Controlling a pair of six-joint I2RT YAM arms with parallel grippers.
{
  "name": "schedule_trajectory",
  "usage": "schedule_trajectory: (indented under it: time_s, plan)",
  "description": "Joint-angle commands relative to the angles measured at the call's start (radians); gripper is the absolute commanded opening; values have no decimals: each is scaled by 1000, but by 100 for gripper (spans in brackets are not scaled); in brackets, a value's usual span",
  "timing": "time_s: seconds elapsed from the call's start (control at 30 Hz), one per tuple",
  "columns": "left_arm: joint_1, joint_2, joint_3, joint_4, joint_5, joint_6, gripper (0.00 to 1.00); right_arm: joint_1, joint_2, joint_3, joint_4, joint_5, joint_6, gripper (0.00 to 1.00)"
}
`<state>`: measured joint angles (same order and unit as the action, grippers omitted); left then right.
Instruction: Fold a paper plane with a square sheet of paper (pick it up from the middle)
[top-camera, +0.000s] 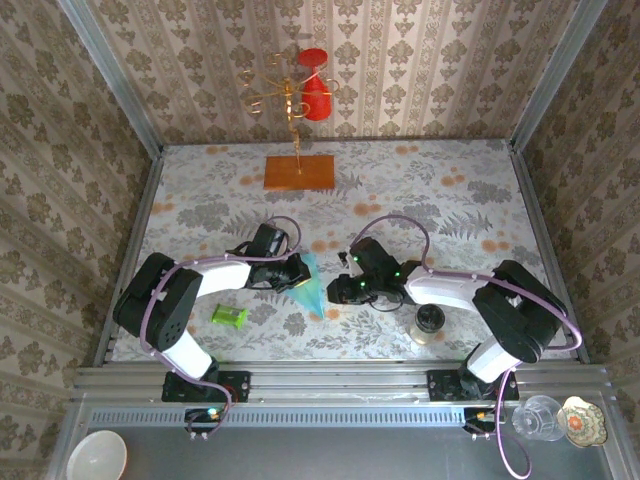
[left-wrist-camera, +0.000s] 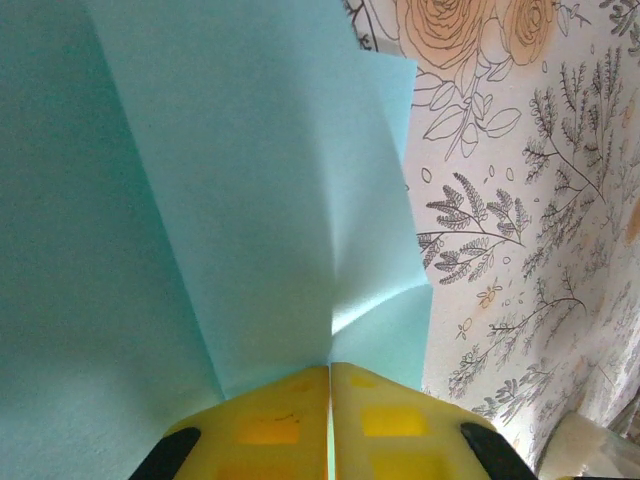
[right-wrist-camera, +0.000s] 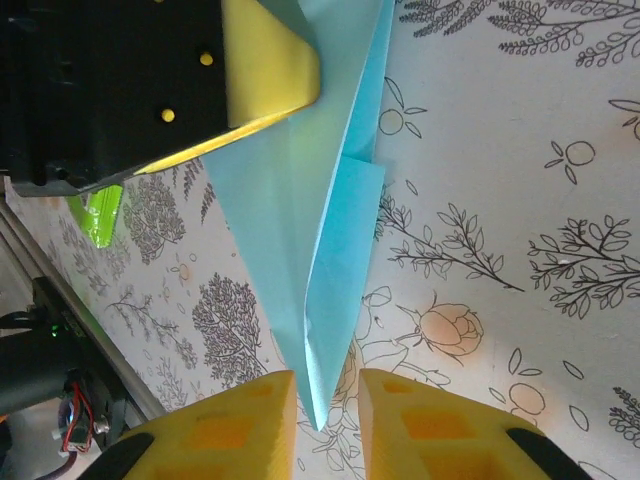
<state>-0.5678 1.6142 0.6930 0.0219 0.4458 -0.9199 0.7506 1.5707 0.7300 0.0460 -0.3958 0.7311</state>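
Left gripper (left-wrist-camera: 330, 372) tight on the blue paper plane (left-wrist-camera: 250, 200), right gripper (right-wrist-camera: 327, 385) narrowly open at its pointed tip

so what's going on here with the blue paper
The paper is being folded into a plane. The left fingers are shut on its wider end, and it is already creased into a long point. The right fingers stand slightly apart at that tip, not pinching it.

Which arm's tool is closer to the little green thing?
Left. The left tool, shut on the blue paper, sits just right of the green packet; the right tool lies beyond the paper.
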Motion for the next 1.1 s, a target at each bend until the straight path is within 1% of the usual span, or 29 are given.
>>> schedule_trajectory:
  time_s: [0.0, 0.23, 0.43, 0.63, 1.07]
  plan:
    - [6, -22, -9, -22, -7, -8, 11, 7, 17, 18, 2, -30, -21, 23]
    - [6, -22, -16, -20, -8, -10, 11, 51, 97, 85, 57, -94, -16, 18]
    - [6, -22, -26, -17, -12, -12, 11, 65, 157, 120, 78, -120, -7, 17]
    - [6, -20, -31, -18, -17, -12, 11, 67, 210, 137, 85, -121, 2, 17]
    - [8, -7, -45, -4, -20, -13, 10, 66, 251, 135, 71, -121, 1, 17]
